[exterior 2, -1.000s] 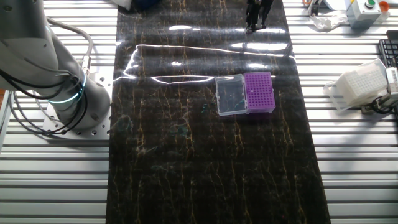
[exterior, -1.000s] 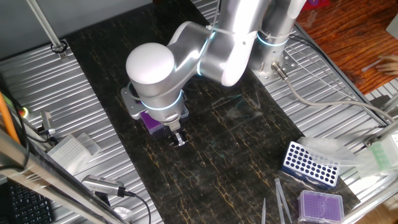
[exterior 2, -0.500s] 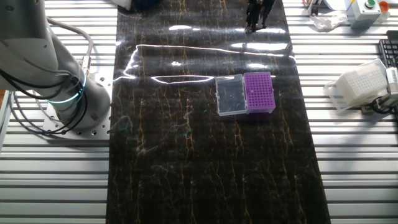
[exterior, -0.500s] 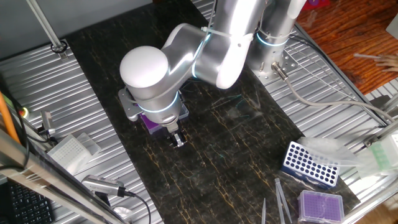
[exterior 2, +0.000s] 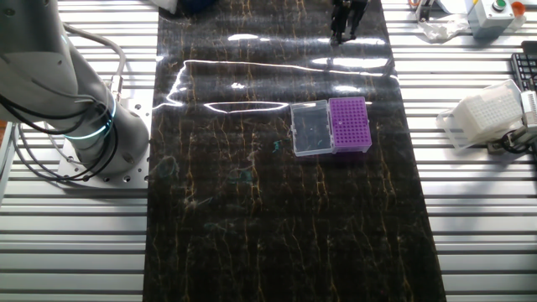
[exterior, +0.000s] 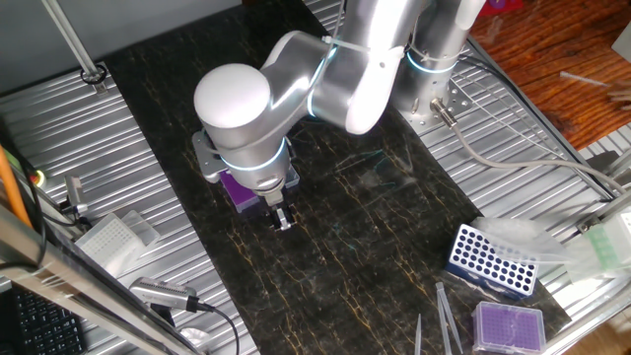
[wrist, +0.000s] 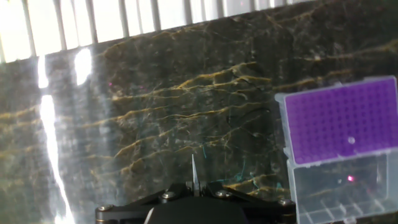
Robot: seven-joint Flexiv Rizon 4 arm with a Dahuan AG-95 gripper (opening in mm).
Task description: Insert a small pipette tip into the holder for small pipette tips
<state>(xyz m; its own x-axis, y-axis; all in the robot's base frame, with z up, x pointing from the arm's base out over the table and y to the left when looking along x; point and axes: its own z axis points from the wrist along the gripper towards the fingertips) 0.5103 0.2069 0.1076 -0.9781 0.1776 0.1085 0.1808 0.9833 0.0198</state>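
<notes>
We find the arm (exterior: 296, 89) bent over a dark marbled mat (exterior 2: 277, 218) with gold veining that covers the middle of the surface (exterior 2: 470, 226); ribbed metal panels flank the mat on both sides. Strong window glare streaks the mat in the hand view.

In the hand view the gripper (wrist: 194, 185) sits at the 6 o'clock edge, its fingers drawn together on a small pipette tip (wrist: 194, 171), which stands straight out with its point above bare mat. In the other fixed view the gripper shows at 12 o'clock.

The holder for small pipette tips (exterior 2: 349, 123) rests on the mat, its vivid purple grid up and its clear lid (exterior 2: 310, 128) folded flat open beside it. In the hand view it lies at 3 o'clock from the tip, well apart, with one hole of the grid showing a pale spot. In one fixed view the arm's wrist hides most of the holder.

Toward 4 o'clock in that view we note a blue rack (exterior: 491, 259) with round holes and, just below it, a paler purple-topped box (exterior: 509, 325). A white tip box (exterior 2: 487, 116) sits on the ribbed panel at 3 o'clock in the other fixed view. A wooden tabletop shows beyond the surface.
</notes>
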